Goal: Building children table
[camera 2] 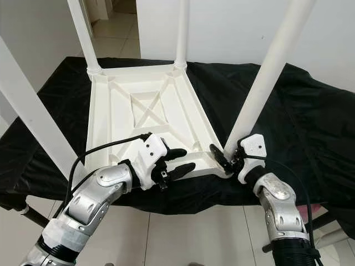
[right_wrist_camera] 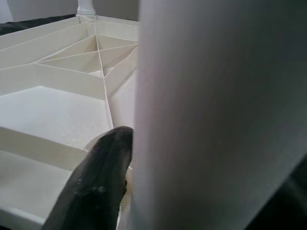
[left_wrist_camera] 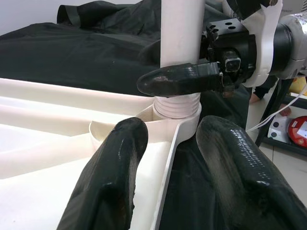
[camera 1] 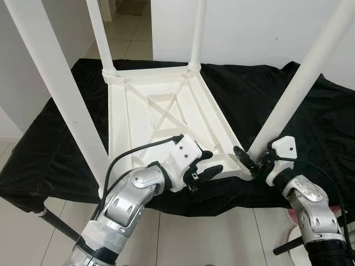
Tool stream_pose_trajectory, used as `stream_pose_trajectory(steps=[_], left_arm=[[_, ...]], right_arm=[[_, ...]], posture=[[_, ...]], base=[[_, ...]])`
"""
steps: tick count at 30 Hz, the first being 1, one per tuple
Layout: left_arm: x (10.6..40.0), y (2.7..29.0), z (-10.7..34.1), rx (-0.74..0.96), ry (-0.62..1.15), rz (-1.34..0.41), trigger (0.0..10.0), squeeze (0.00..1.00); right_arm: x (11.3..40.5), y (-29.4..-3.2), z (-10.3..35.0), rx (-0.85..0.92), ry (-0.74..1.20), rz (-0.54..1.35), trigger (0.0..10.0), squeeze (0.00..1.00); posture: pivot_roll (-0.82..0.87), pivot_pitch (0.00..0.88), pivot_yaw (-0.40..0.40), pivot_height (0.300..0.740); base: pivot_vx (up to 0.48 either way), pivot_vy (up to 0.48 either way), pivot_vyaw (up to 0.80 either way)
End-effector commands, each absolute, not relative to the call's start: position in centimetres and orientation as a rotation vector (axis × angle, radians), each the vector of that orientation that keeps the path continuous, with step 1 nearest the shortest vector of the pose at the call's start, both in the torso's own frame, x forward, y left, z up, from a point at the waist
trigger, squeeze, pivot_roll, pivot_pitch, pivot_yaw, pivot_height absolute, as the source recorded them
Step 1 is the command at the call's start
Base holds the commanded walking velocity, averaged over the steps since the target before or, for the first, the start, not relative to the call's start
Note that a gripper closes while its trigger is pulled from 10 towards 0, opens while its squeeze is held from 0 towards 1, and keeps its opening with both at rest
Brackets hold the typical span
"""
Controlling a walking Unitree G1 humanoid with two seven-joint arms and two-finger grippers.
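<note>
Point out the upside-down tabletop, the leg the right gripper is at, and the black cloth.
tabletop [camera 1: 138, 119], left eye view, ribbed underside
leg [camera 1: 294, 88], left eye view, mid shaft
black cloth [camera 1: 260, 91], left eye view, bare patch

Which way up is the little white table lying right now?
Upside down. The white table lies top-down on the black cloth, ribbed underside showing, legs pointing up. The right gripper holds the near right leg at its socket.

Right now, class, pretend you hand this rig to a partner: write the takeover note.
Right pincer: shut on the near-right leg at its base, by the corner socket.
Left pincer: open, hovering over the near edge of the upturned white tabletop, holding nothing.
Tabletop lies underside up on the black cloth.
Done: all four legs stand in their corners.
Left: check the near-right leg's tightness; turn the table upright.
</note>
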State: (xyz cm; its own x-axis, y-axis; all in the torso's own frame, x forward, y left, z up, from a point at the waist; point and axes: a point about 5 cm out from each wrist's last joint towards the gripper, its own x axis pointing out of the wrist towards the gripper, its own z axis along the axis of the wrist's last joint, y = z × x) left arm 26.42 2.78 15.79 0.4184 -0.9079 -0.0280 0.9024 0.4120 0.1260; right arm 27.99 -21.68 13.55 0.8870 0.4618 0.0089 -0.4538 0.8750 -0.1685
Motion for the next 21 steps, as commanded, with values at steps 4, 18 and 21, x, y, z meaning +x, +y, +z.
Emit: stream_pose_trajectory(steps=[4, 18, 21], left_arm=[[26.6, 2.8, 16.1, 0.129, -0.052, -1.142, 10.0, 0.0], [26.6, 2.8, 16.1, 0.126, -0.052, -1.139, 10.0, 0.0], [26.5, 2.8, 16.1, 0.124, -0.052, -1.14, 10.0, 0.0]], right_arm=[[27.7, -21.7, 12.7, -0.144, -0.027, 0.496, 0.0, 0.0], [27.9, -20.6, 11.9, -0.045, 0.027, 0.163, 10.0, 0.0], [27.8, -20.1, 11.9, -0.023, 0.025, 0.141, 10.0, 0.0]], posture=[[-0.08, 0.0, -0.005, 0.74], [-0.09, 0.0, -0.01, 0.74], [-0.09, 0.0, -0.009, 0.74]], base=[[0.0, 0.0, 0.0], [0.0, 0.0, 0.0], [0.0, 0.0, 0.0]])
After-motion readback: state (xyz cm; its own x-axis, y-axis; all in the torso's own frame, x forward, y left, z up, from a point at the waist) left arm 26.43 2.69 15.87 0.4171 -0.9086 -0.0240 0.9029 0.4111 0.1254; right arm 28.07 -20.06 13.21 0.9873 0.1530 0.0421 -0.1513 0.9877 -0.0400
